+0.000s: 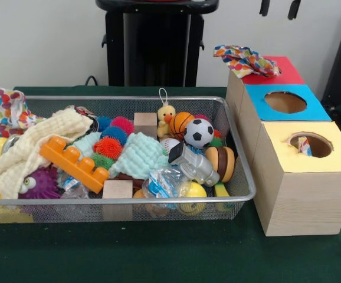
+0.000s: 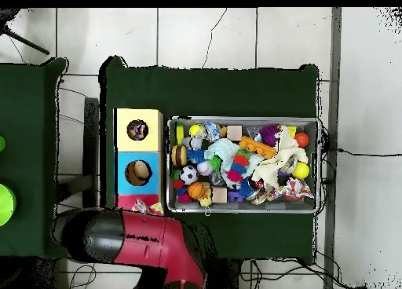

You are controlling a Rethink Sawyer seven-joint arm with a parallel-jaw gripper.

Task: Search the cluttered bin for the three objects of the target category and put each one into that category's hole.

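The wire mesh bin holds mixed toys. One polka-dot fabric piece hangs at the bin's far left corner in the front view. A second lies crumpled on the red box top. A third shows inside the yellow-surrounded hole. My gripper shows only as two dark tips at the top edge, apart and empty, above the boxes. In the overhead view the red arm covers it.
In the bin lie a cream waffle cloth, a mint waffle cloth, an orange brick, a soccer ball, a duck and wood blocks. The blue-surrounded hole sits between the red and yellow tops.
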